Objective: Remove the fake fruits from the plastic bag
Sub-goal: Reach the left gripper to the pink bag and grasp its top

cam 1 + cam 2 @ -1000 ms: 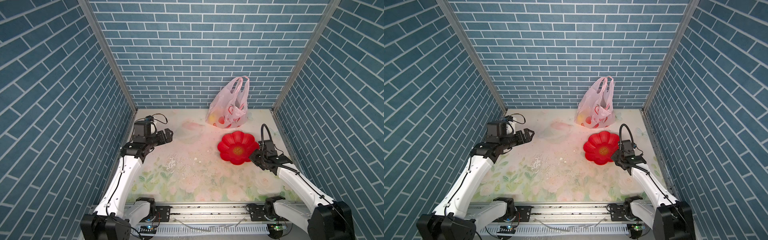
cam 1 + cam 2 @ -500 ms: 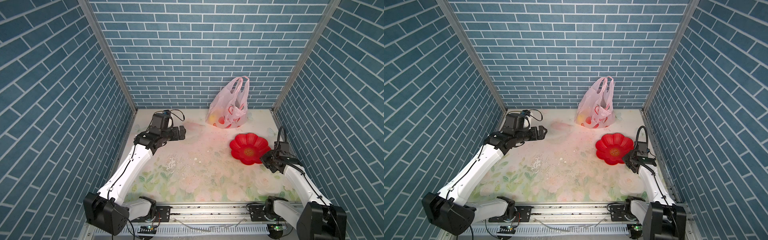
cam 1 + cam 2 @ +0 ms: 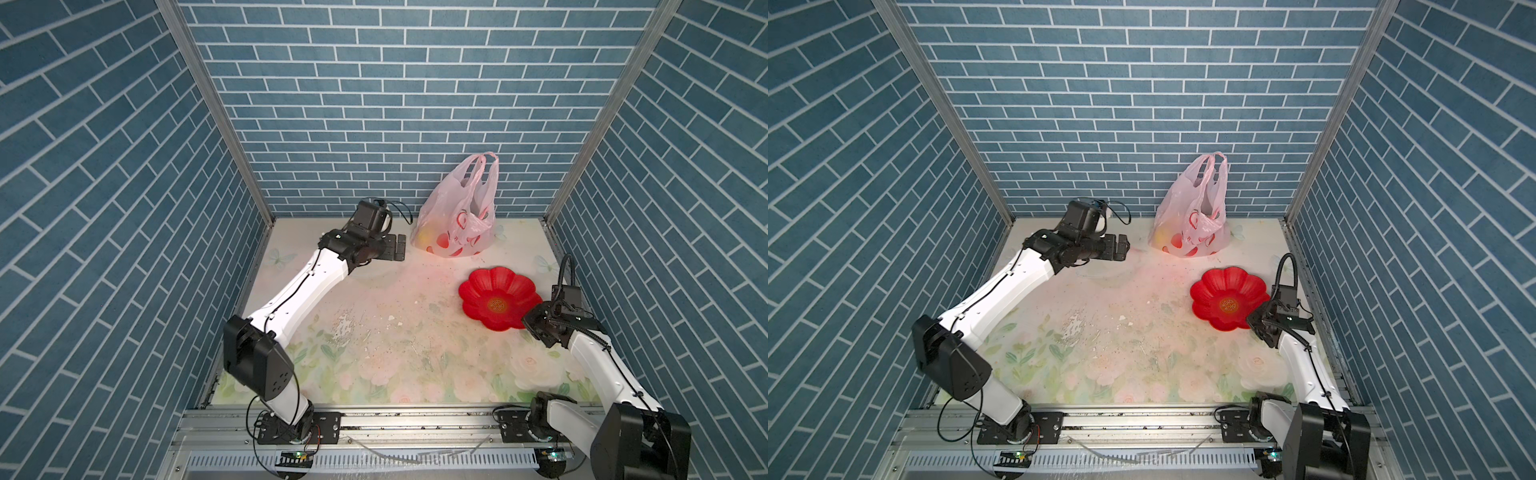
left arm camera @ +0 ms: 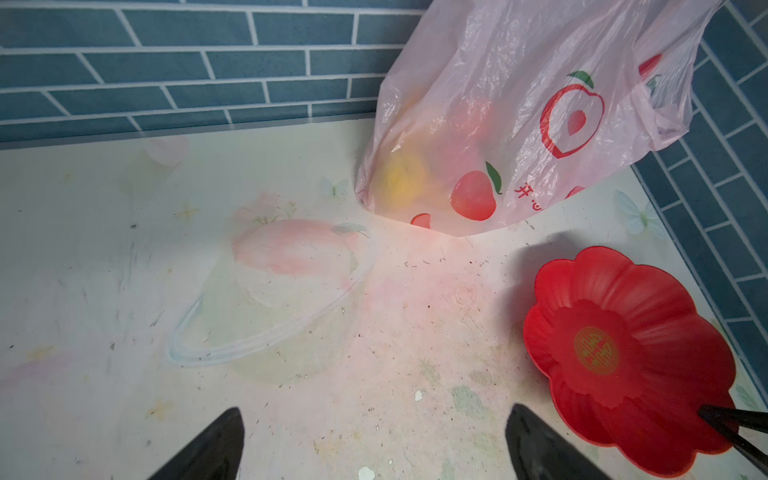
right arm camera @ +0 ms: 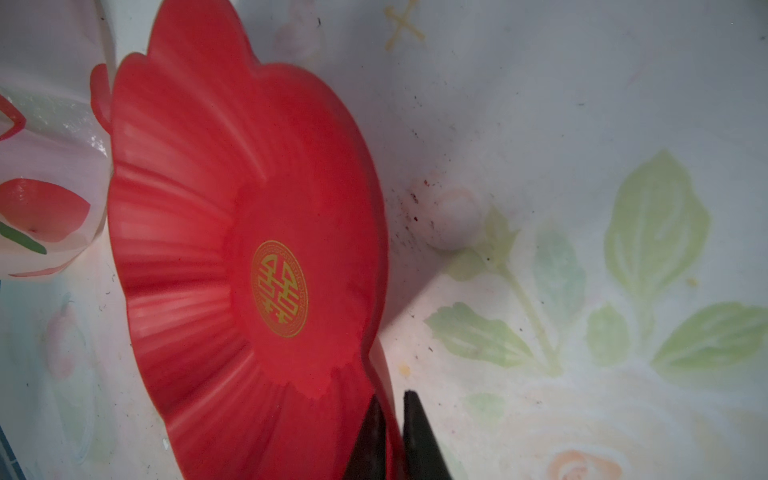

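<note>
The plastic bag stands upright against the back wall, pale pink with red fruit prints and its two handles up. The fake fruits show only as blurs through the film: a yellow one low in a corner and a reddish one higher up. My left gripper hovers open just left of the bag's base, nothing between its fingers. My right gripper is shut on the rim of the red plate, one finger inside and one outside.
The red flower-shaped plate lies empty on the floral mat, front-right of the bag and near the right wall. Blue brick walls enclose three sides. Small crumbs dot the mat's middle.
My left arm has swung from the left side toward the back, ending open beside the bag. My right gripper has dragged the red plate rightward toward the wall.
</note>
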You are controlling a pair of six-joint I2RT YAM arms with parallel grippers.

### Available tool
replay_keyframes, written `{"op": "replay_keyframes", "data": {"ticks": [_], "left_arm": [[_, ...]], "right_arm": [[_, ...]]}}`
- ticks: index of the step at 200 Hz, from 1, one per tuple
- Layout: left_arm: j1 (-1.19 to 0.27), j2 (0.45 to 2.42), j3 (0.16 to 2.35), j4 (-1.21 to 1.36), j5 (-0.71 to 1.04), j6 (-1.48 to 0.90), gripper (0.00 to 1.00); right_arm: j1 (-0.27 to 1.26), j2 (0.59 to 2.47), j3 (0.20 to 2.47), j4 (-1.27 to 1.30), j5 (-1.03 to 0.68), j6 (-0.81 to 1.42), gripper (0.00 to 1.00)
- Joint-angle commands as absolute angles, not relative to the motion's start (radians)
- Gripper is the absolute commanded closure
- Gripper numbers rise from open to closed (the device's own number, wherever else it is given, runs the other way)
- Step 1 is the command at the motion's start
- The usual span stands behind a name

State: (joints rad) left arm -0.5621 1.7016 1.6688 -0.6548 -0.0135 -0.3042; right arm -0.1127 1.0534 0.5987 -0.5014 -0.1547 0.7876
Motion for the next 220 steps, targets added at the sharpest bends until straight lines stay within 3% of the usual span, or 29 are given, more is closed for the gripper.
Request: {"op": "replay_keyframes", "data": {"ticks": [1, 72, 135, 220], "left_arm": [[-0.621, 1.795, 1.769, -0.685, -0.080, -0.234, 0.01], [-0.791, 2.117, 2.045, -0.540, -0.203, -0.007, 0.01], [-0.825, 2.325, 2.185, -0.346, -0.179, 0.060, 0.01], [-0.833, 2.545, 2.341, -0.076, -0.229, 0.121, 0.01]], "right_arm": [[-0.119, 1.037, 0.592, -0.524, -0.174, 0.756, 0.84], [-0.122, 0.997, 0.614, -0.575, -0.166, 0.727, 0.65], [-0.123, 0.945, 0.650, -0.638, -0.151, 0.691, 0.37], [-0.123, 0.823, 0.726, -0.756, -0.066, 0.635, 0.33]]}}
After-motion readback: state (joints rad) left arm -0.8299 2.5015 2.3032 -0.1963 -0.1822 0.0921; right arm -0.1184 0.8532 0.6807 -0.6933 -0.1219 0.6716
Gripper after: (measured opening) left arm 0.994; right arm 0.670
